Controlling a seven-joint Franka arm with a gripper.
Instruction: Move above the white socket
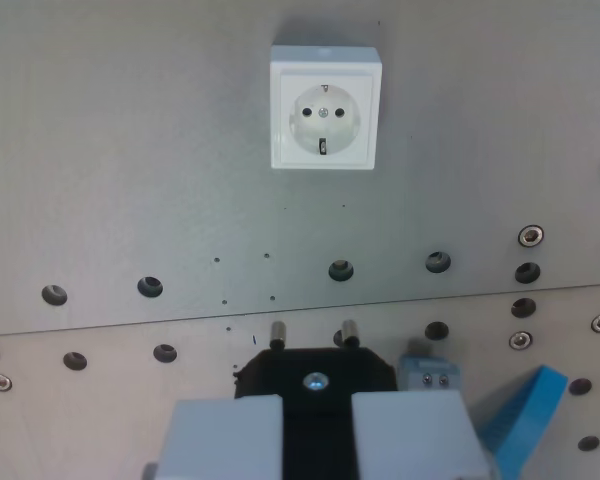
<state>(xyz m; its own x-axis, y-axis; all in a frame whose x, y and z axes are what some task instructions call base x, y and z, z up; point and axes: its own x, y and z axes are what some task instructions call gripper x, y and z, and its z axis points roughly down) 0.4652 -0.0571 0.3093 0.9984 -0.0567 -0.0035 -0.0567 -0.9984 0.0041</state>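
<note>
Wrist view: white socket (326,108) amid bare plate (130,150)

The grey metal surface (130,150) has a seam running across it and many round holes, some with screws inside. At the lower right lies a blue block (528,415), tilted. Just beside it is a small blue part (428,372) with two screws.

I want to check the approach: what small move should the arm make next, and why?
Probably advance toward the wrist view's top: the square white plastic socket sits high in the picture, well away from the grey gripper, which grips a black plug with two metal pins at the bottom edge.
</note>
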